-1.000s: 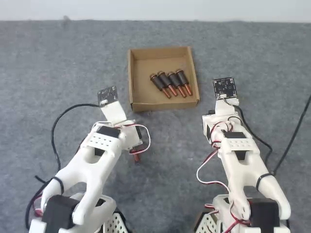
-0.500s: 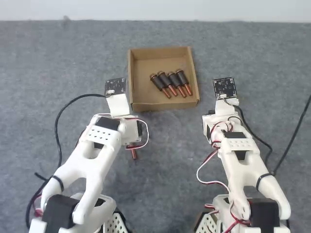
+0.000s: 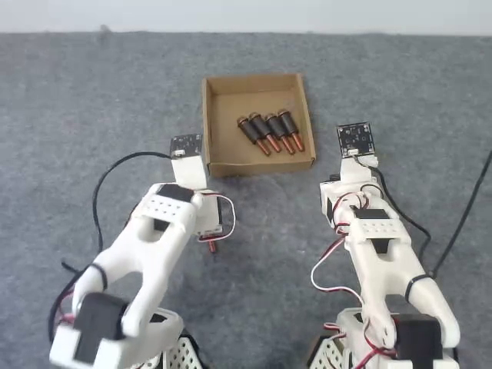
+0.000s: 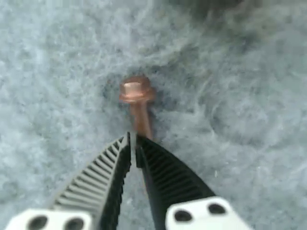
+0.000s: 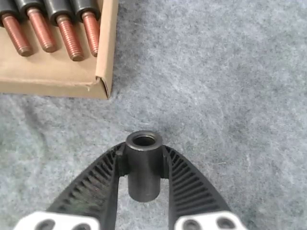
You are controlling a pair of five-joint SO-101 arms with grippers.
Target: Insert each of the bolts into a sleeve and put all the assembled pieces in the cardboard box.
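Robotics lab bench, grey felt mat point(image 3: 69, 100)

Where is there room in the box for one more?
The cardboard box is bare in its left half, between the left wall and the four assembled pieces, and along the far wall. Its right near side is crowded.

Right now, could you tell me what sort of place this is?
Probably a robot workbench: left arm and right arm on a carpeted table, beside a cardboard box holding four assembled pieces.

Four assembled pieces point(image 3: 265, 132) — inside cardboard box point(image 3: 261, 165)
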